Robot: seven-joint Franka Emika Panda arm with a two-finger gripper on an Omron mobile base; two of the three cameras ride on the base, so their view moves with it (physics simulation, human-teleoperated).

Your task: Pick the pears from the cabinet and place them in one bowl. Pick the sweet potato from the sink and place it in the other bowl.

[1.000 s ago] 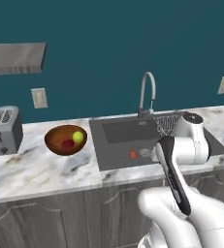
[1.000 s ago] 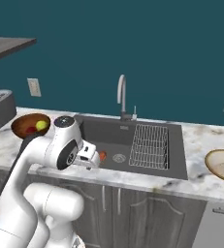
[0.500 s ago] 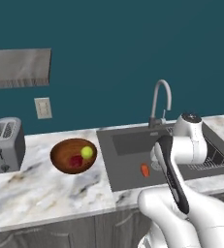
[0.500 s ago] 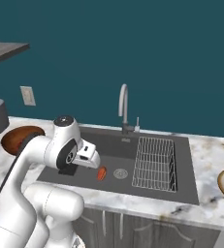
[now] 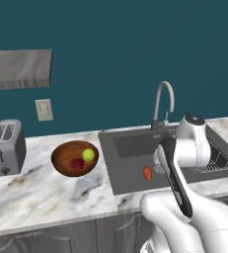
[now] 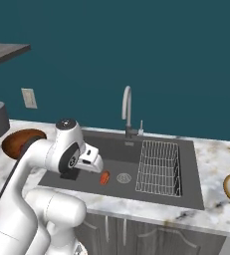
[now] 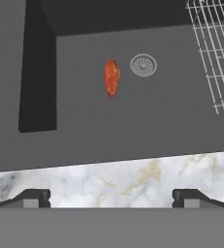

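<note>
In the hand view the small orange-red oblong sweet potato (image 7: 112, 78) lies above centre, long axis vertical, well beyond the wide-open gripper (image 7: 111, 197).

A kitchen: marble counter (image 5: 46, 190), sink (image 6: 136, 149) with tap (image 5: 162, 101), toaster (image 5: 6, 147)
</note>
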